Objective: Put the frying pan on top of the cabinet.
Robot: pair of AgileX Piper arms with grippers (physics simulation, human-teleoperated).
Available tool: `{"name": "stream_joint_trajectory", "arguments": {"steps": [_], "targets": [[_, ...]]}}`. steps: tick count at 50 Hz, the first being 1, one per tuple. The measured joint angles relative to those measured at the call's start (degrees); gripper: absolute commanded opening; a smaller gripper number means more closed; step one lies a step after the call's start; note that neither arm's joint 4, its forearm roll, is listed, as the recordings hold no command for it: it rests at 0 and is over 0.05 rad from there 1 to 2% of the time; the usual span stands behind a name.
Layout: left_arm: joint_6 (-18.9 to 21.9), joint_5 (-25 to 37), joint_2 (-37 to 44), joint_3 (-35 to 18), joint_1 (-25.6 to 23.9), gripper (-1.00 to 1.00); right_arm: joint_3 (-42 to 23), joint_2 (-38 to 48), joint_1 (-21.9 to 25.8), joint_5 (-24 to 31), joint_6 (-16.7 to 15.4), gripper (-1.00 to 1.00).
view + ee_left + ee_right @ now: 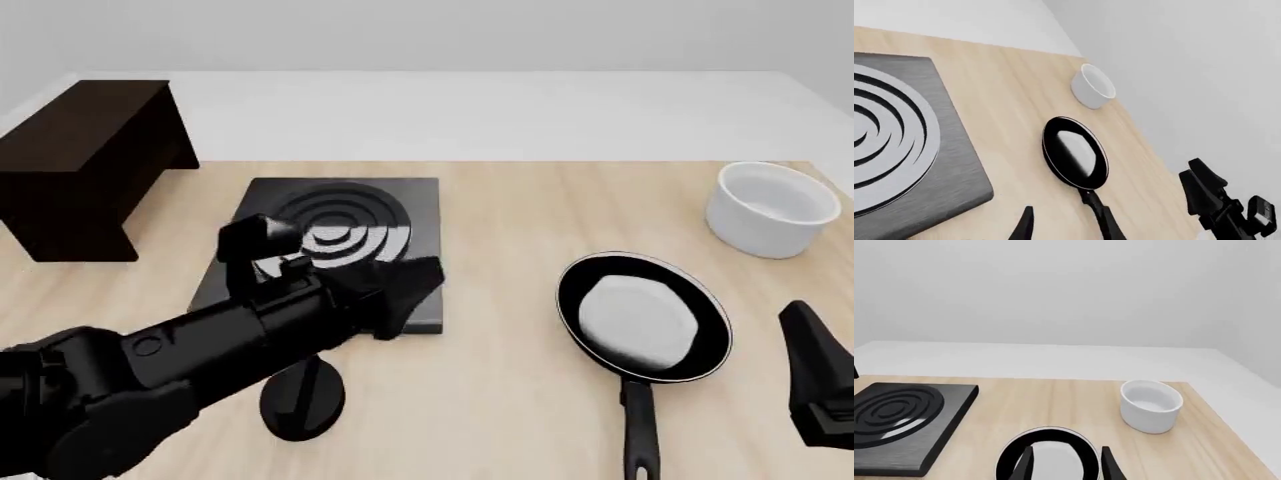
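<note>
while the frying pan [645, 316] lies on the table [507, 400], right of the stove plate [334, 240] and well apart from the cabinet [87, 165] at far left, its handle [641, 425] should be gripped squarely; the left gripper [400, 290] cannot be judged wide or narrow; the right gripper [1066, 462] is spread, empty; the cabinet is shown only in the front view.

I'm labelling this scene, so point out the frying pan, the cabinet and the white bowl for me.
frying pan [641, 315]: front view, on its pale grey inside.
cabinet [94, 112]: front view, on its flat top.
white bowl [778, 212]: front view, on its outer wall.
</note>
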Motion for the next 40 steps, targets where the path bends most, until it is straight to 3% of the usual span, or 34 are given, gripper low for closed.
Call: {"name": "stream_joint_trajectory", "arguments": {"steps": [24,40], "targets": [[-12.25,-9.5,18.34,-5.03,-10.47,1.0,0.0,0.12,-0.11,-0.16,0.01,1.0],[-16.43,-12.9,26.9,-8.54,-15.01,1.0,0.02,0.11,-0.12,-0.21,0.13,1.0]]}}
